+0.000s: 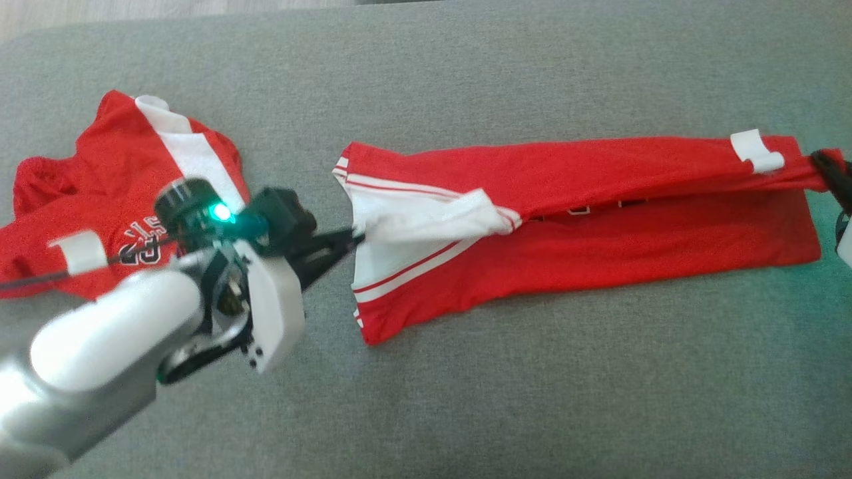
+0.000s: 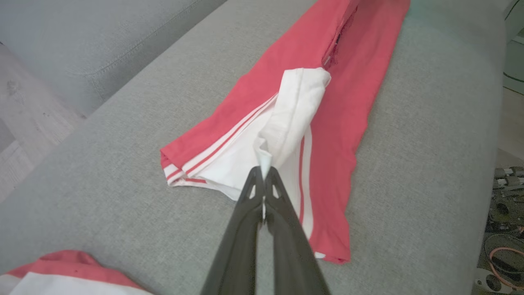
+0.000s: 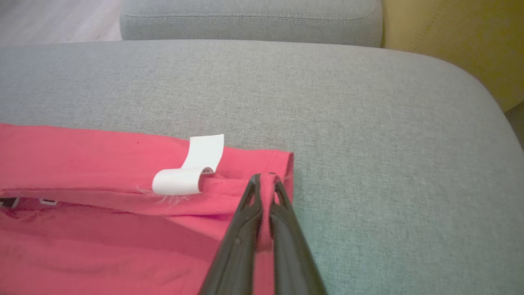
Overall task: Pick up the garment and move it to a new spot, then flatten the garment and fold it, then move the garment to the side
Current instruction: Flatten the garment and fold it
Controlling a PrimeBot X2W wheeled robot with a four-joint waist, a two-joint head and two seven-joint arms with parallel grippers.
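Observation:
The garment (image 1: 599, 206) is a red shirt with white sleeves and red stripes, stretched long across the grey cushion (image 1: 466, 399). My left gripper (image 1: 353, 239) is shut on the white sleeve edge (image 2: 265, 157) at the shirt's left end. At the right end, my right gripper (image 1: 822, 163) is shut on a pinch of the red hem (image 3: 268, 182), near a curled white label (image 3: 188, 172). The upper half of the garment (image 2: 327, 102) is lifted and folded toward the middle, with dark lettering just showing in the fold.
A second red and white shirt (image 1: 113, 193) lies crumpled at the cushion's left, behind my left forearm. Wooden floor (image 2: 24, 114) shows past the cushion's edge. Cables (image 2: 503, 229) lie on the floor beside the sofa.

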